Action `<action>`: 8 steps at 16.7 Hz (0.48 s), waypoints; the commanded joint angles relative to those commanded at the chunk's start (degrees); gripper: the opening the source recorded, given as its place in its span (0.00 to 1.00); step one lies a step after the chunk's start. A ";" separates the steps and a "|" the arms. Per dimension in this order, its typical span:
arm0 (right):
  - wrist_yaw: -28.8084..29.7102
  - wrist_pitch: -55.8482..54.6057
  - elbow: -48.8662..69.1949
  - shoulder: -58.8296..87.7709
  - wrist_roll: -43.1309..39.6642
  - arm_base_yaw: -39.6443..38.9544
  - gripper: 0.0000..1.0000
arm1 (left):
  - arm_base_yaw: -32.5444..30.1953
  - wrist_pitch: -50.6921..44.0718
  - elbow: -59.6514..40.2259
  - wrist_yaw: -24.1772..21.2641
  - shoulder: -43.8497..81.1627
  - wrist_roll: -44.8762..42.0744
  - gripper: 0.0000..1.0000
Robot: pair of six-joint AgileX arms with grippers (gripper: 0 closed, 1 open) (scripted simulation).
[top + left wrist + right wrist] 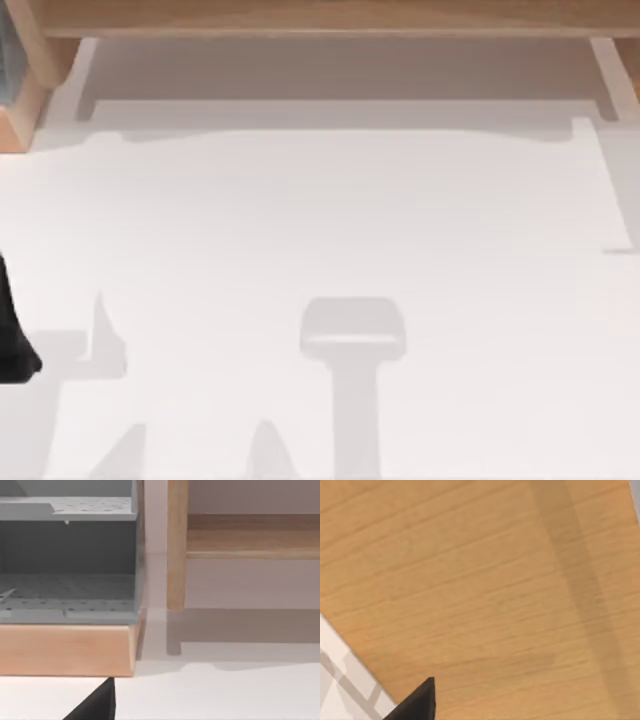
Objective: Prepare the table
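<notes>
The table (330,230) is a broad, plain white top with nothing standing on it, only soft grey shadows. A dark part of my left arm (14,335) pokes in at the table's left edge. In the left wrist view, a black tip of my left gripper (97,705) hangs low over the white table (225,695), facing the back left corner. In the right wrist view, a black tip of my right gripper (417,702) sits close in front of a light-brown wooden surface (485,590).
A light-brown wooden frame (320,18) runs along the table's far side, with a post (176,545) and a shelf board (250,542). At the back left stands a grey perforated rack (67,560) on a wooden base (65,650).
</notes>
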State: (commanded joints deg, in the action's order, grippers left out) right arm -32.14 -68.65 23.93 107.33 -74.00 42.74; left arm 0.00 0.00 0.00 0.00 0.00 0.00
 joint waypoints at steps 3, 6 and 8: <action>-4.18 -11.76 -0.02 4.44 -7.29 0.69 1.00 | 0.00 0.00 0.00 0.00 0.00 0.00 1.00; -7.24 -19.87 0.51 7.67 -12.39 0.45 1.00 | 0.00 0.00 0.00 0.00 0.00 0.00 1.00; -8.48 -23.02 0.85 8.96 -14.39 0.18 1.00 | 0.00 0.00 0.00 0.00 0.00 0.00 1.00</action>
State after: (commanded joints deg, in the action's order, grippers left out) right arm -40.61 -91.67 24.78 116.30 -88.39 42.93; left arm 0.00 0.00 0.00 0.00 0.00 0.00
